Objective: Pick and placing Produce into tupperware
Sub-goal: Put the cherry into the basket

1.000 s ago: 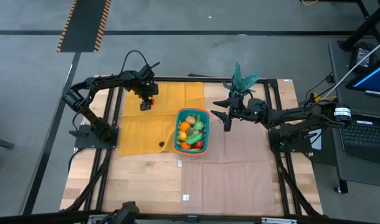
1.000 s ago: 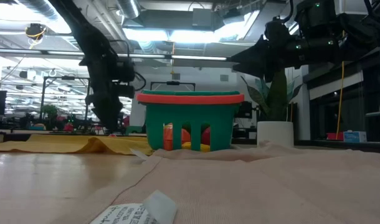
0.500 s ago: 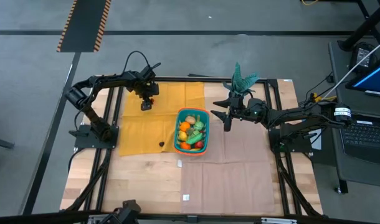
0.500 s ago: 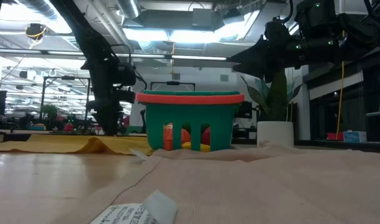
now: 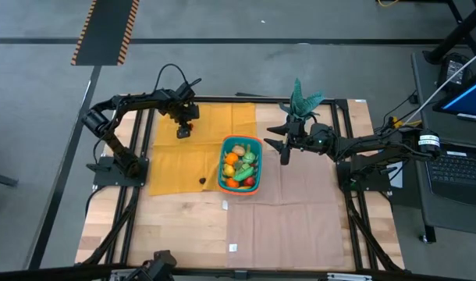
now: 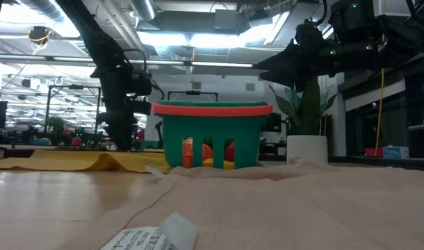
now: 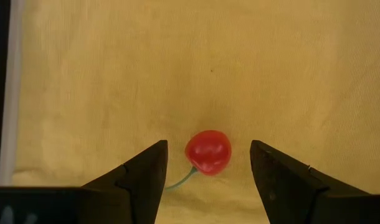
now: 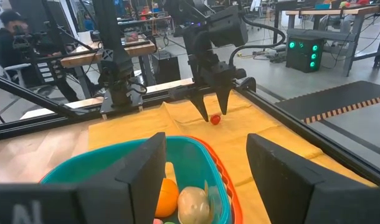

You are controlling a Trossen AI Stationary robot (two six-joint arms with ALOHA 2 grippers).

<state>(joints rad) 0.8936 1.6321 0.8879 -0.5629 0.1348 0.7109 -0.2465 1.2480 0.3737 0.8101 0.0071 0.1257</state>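
Oddly, no brand or readable writing shows anywhere; the small white tag (image 6: pixel 151 239) lying on the near table carries print too small to make out. Compared with half a second earlier, nothing has visibly moved: both arms hold the same poses. The left gripper (image 5: pixel 182 131) hangs over the yellow cloth (image 5: pixel 222 119) at the far left, fingers spread apart with a red cherry (image 7: pixel 208 152) lying on the cloth between them, untouched. The right gripper (image 5: pixel 284 150) hovers just right of the teal tupperware (image 5: pixel 258 141), its fingers open and holding nothing. The tupperware sits mid-table, already filled with produce (image 5: pixel 239 165) in orange, red, green and tan. One small dark item (image 5: pixel 202 180) lies on the cloth left of the basket. A potted plant (image 5: pixel 302 98) stands at the far edge.
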